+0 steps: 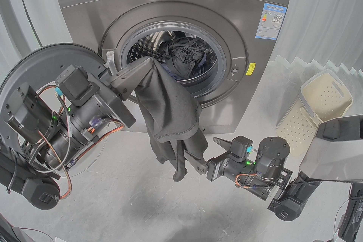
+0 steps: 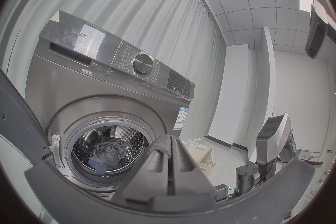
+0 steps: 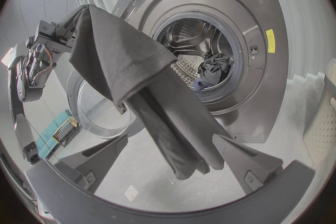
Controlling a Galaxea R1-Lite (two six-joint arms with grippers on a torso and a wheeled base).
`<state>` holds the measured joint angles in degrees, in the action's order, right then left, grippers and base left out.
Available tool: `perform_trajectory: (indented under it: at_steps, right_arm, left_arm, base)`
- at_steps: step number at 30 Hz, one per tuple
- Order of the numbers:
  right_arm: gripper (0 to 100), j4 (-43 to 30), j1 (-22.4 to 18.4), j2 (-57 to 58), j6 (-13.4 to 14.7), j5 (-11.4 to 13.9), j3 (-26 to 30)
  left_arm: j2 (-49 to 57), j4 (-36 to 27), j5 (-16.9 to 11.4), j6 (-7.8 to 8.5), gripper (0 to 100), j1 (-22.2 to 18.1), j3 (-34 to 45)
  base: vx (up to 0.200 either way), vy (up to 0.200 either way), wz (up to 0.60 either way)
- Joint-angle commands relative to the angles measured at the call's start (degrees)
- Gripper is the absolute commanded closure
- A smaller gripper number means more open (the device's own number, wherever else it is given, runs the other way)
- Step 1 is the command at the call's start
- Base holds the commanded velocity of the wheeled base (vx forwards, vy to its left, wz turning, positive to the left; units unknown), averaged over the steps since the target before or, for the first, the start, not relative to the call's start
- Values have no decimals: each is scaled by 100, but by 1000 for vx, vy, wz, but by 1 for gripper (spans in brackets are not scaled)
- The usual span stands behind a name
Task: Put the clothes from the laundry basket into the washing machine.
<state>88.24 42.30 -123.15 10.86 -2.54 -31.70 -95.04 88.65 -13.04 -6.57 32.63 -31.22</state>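
My left gripper (image 1: 145, 65) is shut on a dark grey garment (image 1: 170, 114), held just in front of the lower left rim of the washing machine's (image 1: 234, 19) open drum. The cloth hangs down toward the floor. In the left wrist view its fingers (image 2: 154, 179) are pressed together with fabric (image 2: 164, 140) at the tips. My right gripper (image 1: 199, 145) is lower, open, at the garment's hanging end. In the right wrist view that cloth (image 3: 168, 112) hangs between the spread fingers (image 3: 105, 154). Dark clothes (image 1: 185, 53) lie inside the drum. The cream laundry basket (image 1: 321, 110) stands upright at the right.
The round machine door (image 1: 38, 65) is swung open to the left, behind my left arm. Grey floor (image 1: 132, 197) spreads in front of the machine. A pale curtain (image 1: 325, 8) hangs behind and to both sides.
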Motion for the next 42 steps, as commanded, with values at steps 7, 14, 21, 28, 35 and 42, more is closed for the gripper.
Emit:
perform_trajectory:
  at_steps: [7,14,21,28,35,42]
  right_arm:
    - [0,1,-11,-754,-58,7,-381]
    - [0,1,-55,-1255,-84,7,-900]
    - [0,1,-38,-1660,-102,7,-1313]
    - [0,1,68,-1844,-111,16,-1559]
    - [0,1,103,-2284,-181,16,-2271]
    - [100,1,-152,-2679,-163,-1,-2974]
  left_arm:
    - [12,3,4,-37,100,-11,-95]
    - [143,-6,4,-55,100,-20,-130]
    - [231,-14,12,-160,100,-38,-271]
    - [205,-23,109,-160,100,-29,-297]
    - [179,-23,118,-152,100,-29,-297]
    - [205,-23,109,-169,100,-47,-288]
  base:
    - [0,0,0]
    - [0,0,0]
    - [0,0,0]
    - [0,0,0]
    - [0,0,0]
    - [0,0,0]
